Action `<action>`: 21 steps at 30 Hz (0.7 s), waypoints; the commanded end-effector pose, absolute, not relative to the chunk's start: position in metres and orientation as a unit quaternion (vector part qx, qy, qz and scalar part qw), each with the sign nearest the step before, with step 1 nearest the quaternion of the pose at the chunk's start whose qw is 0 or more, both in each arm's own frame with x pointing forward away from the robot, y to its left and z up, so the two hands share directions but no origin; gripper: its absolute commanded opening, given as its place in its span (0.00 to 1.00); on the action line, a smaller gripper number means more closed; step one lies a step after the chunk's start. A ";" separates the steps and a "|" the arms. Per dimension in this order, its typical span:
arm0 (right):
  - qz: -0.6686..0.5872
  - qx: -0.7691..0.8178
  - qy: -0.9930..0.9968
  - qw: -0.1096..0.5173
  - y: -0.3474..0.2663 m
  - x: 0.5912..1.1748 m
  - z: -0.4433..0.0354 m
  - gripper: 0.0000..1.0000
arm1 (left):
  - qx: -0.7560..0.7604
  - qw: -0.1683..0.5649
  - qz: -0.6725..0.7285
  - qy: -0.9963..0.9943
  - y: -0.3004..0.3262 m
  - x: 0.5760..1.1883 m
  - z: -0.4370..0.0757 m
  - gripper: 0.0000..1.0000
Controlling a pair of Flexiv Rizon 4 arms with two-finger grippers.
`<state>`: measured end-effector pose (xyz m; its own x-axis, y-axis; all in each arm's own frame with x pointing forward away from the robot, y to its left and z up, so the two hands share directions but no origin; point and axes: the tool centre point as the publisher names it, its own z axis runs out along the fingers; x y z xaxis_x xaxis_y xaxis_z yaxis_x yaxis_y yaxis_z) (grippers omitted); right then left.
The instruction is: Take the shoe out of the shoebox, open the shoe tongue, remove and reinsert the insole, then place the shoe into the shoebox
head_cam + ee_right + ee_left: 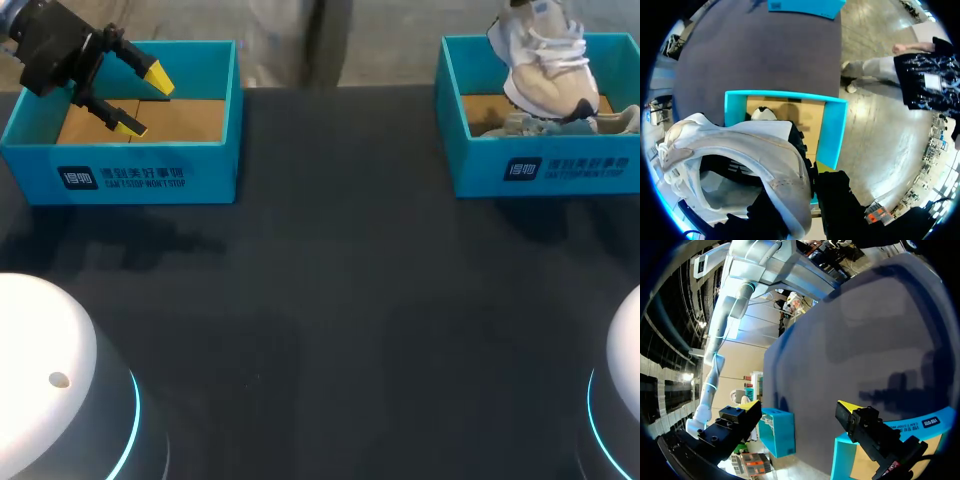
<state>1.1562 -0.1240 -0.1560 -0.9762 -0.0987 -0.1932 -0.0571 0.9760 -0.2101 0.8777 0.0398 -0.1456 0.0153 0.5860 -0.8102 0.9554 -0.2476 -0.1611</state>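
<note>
The left arm slants in from the upper left corner of the head view. Its left gripper [143,100] is spread wide and empty above the floor of the left box [140,172]. At the upper right, the shoe [545,65] hangs heel-up with its toe dipping into the right box [560,170], just over a second shoe [560,123]. In the right wrist view, the right gripper [810,192] is clamped on the shoe's heel collar, one finger inside and one outside.

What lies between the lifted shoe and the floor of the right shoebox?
A second shoe lies along the front wall of the shoebox, partly under the lifted shoe. Bare cardboard shows behind it.
</note>
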 end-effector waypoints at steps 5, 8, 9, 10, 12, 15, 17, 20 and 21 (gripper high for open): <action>-0.108 -0.024 0.989 0.097 -0.144 1.163 -0.154 0.00 | 0.677 0.225 -0.408 0.570 0.040 0.878 -0.145 1.00; -0.128 -0.011 0.987 0.098 -0.168 1.170 -0.155 0.00 | 0.677 0.225 -0.408 0.570 0.040 0.878 -0.145 1.00; -0.130 -0.009 0.986 0.099 -0.173 1.171 -0.155 0.00 | 0.677 0.225 -0.408 0.570 0.040 0.878 -0.145 1.00; -0.132 -0.006 0.986 0.100 -0.180 1.173 -0.155 0.00 | 0.677 0.225 -0.408 0.570 0.040 0.878 -0.145 1.00; -0.139 0.001 0.986 0.098 -0.197 1.178 -0.157 0.00 | 0.677 0.225 -0.408 0.570 0.040 0.878 -0.145 1.00; -0.144 0.016 0.984 0.101 -0.217 1.182 -0.158 0.00 | 0.677 0.225 -0.408 0.570 0.040 0.878 -0.145 1.00; -0.141 0.028 0.985 0.100 -0.229 1.185 -0.159 0.00 | 0.677 0.225 -0.408 0.570 0.040 0.878 -0.145 1.00; -0.149 0.057 0.982 0.097 -0.247 1.190 -0.163 0.00 | 0.677 0.225 -0.408 0.570 0.040 0.878 -0.145 1.00; -0.147 0.065 0.982 0.096 -0.251 1.191 -0.164 0.00 | 0.677 0.225 -0.408 0.570 0.040 0.878 -0.145 1.00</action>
<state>1.1806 -0.2433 -0.1616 -0.9716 0.0810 -0.2222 0.1451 0.9462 -0.2893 0.8777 0.0398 -0.1456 0.0152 0.5859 -0.8102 0.9554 -0.2475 -0.1611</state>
